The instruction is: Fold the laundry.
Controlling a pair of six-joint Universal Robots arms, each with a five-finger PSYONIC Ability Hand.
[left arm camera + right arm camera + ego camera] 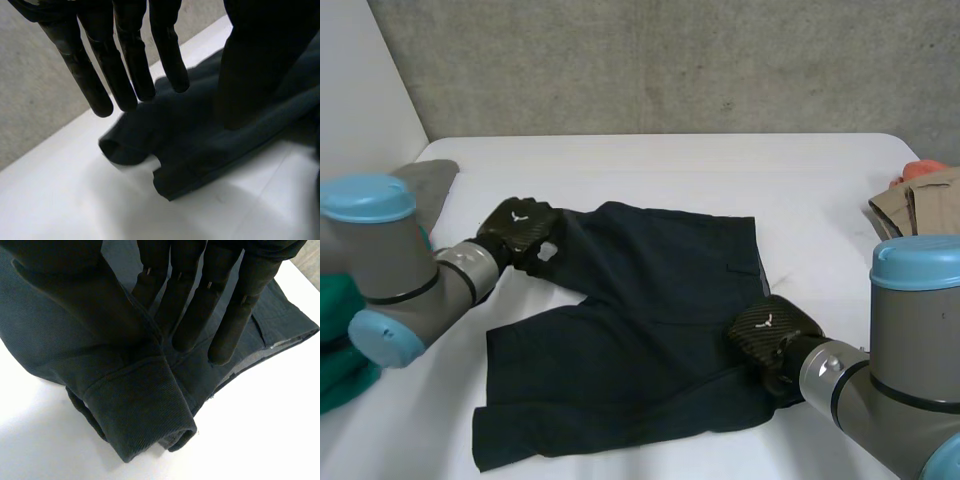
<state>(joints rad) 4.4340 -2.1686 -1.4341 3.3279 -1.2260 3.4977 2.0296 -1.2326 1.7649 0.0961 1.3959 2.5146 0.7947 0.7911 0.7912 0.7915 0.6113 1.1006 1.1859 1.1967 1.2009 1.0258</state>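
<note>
A pair of dark navy shorts [640, 320] lies spread across the middle of the white table [720, 170]. My left hand [520, 228] is moving quickly just above the shorts' far left corner. In the left wrist view its fingers [125, 65] are straight and spread just above the cloth's edge [200, 145], gripping nothing. My right hand [770, 335] is at the right edge of the shorts, near the front. In the right wrist view its thumb [85, 290] and straight fingers pinch a raised fold beside the stitched hem [135, 410].
Folded tan clothes [920, 205] with an orange piece [923, 168] lie at the table's right edge. Green cloth [340, 340] and a grey piece [435, 180] sit at the left. A concrete wall rises behind the table.
</note>
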